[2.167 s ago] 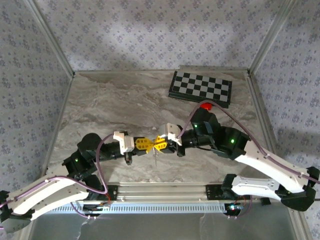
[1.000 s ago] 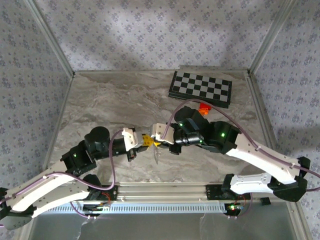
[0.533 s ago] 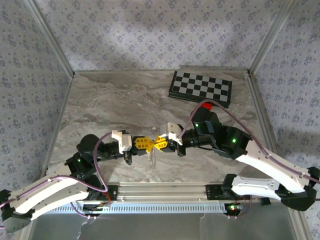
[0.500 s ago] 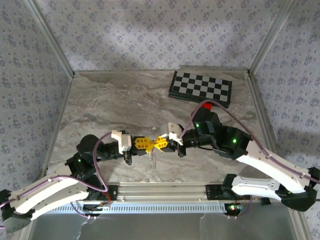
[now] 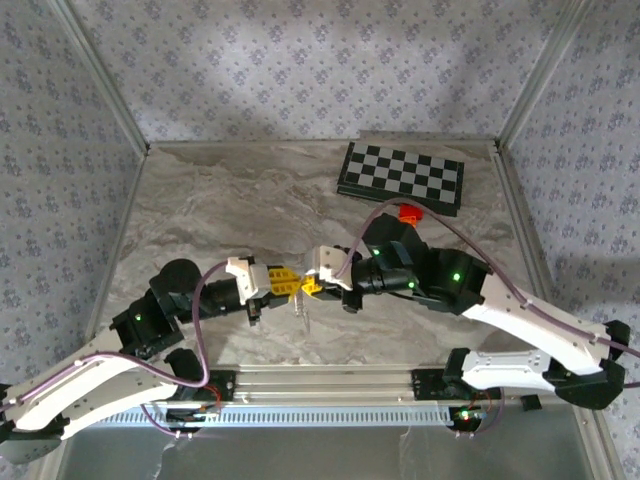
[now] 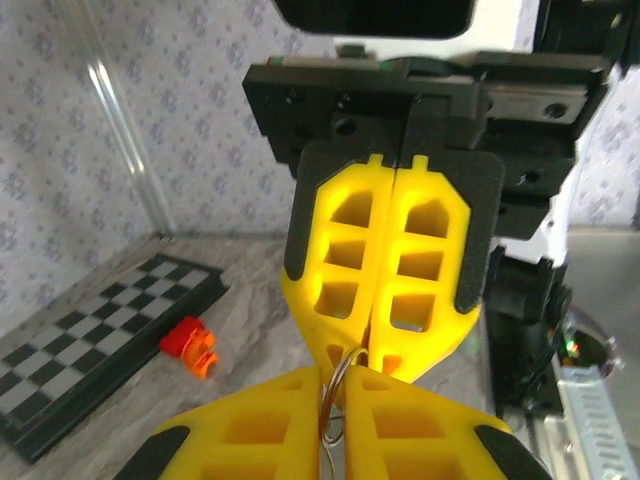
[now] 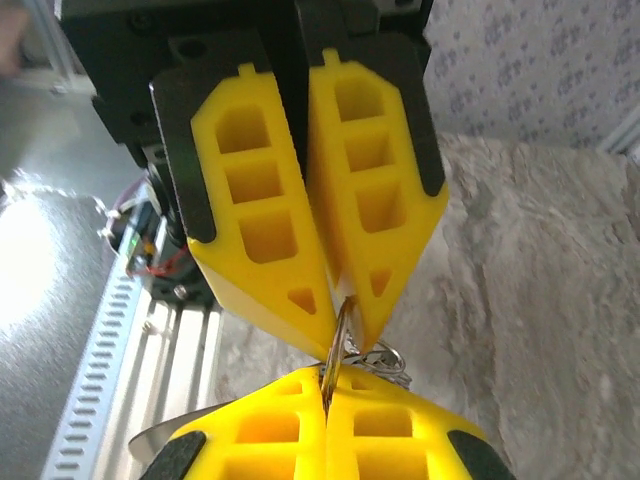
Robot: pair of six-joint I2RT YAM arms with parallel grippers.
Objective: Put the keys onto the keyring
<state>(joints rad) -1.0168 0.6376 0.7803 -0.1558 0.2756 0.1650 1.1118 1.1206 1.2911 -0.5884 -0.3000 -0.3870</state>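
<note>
A thin pale silvery metal keyring (image 7: 340,330) is held edge-on in the air between the two arms, above the front middle of the grey marbled counter (image 5: 230,210). The left end effector (image 5: 295,286) and the right end effector (image 5: 306,289) meet tip to tip there, their yellow pads pointing at each other.

In the right wrist view, the left arm's yellow fingers (image 7: 260,230) are almost together, and the ring rises into the narrow slot at their tips. The left end effector is therefore loose around the keyring. The same ring runs down into the seam between the right arm's own pads at the bottom of that view, so the right end effector is clamped on it. A few small silvery loops (image 7: 378,357) hang just beside the ring; it is not clear what they are.

From above, something pale and thin (image 5: 304,316) dangles just below the meeting point, too small to identify.

Towards the back right of the counter lies a flat black-and-white chequered board (image 5: 400,180). A small orange-red block (image 5: 407,212) sits just in front of it.
</note>
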